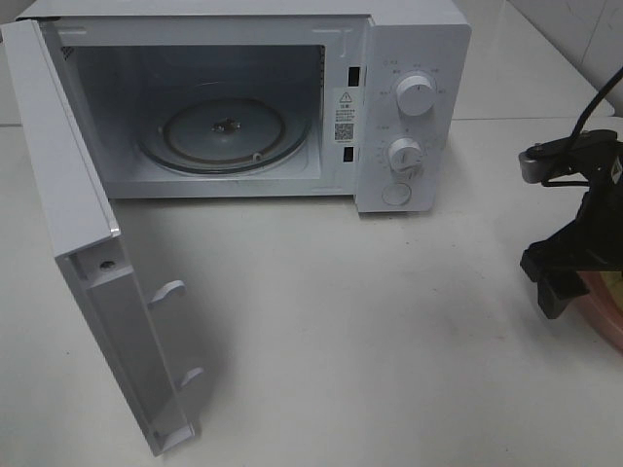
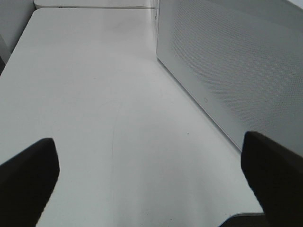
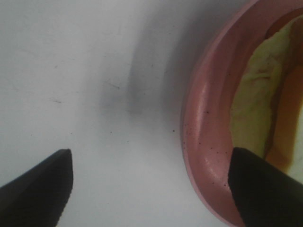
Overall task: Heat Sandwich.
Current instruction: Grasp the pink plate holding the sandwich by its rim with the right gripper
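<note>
The sandwich (image 3: 251, 94) shows its pale yellow filling and an orange-brown edge on a round pink plate (image 3: 203, 123) in the right wrist view. In the high view only the plate's rim (image 1: 608, 326) shows at the far right edge of the table. My right gripper (image 1: 563, 282) is open just over the plate's left rim. In the wrist view (image 3: 149, 161) one finger (image 3: 260, 189) is over the rim and the other is over bare table. My left gripper (image 2: 149, 142) is open and empty above the table, beside the microwave's door (image 2: 236, 61). It is out of the high view.
The white microwave (image 1: 409, 58) stands at the back with its door (image 1: 68, 195) swung wide open to the left. Its glass turntable (image 1: 224, 131) has nothing on it. Two knobs and a button are on its right panel. A white table (image 1: 370, 341) lies in front.
</note>
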Controlling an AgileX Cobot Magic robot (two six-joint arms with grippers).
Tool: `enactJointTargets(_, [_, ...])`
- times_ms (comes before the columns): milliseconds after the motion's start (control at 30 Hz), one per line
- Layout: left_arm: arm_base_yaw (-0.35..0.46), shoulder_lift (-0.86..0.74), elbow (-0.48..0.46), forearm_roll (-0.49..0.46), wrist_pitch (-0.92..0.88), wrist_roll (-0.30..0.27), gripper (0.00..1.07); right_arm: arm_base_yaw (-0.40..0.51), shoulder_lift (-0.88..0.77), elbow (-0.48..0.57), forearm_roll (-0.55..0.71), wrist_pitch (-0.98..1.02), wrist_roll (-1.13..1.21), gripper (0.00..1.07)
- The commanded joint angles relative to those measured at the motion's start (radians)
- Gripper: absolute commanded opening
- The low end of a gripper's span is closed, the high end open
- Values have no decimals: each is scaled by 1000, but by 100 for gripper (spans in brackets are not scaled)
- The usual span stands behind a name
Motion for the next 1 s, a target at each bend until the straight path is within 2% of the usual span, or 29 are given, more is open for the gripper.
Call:
enactJointTargets(33, [1,-16,3,-3,-13,1,100,-37,38,-3,-6,-24,9,84])
enactJointTargets(300, [1,-16,3,-3,-13,1,100,-41,90,-3,-6,-68,13,83])
enactJointTargets(467, [1,-16,3,-3,-13,1,100,-76,126,-3,-10,-90,28,82])
enactJointTargets(1000, [1,-16,3,-3,-13,1,100,-76,178,-2,-10,-140,28,80])
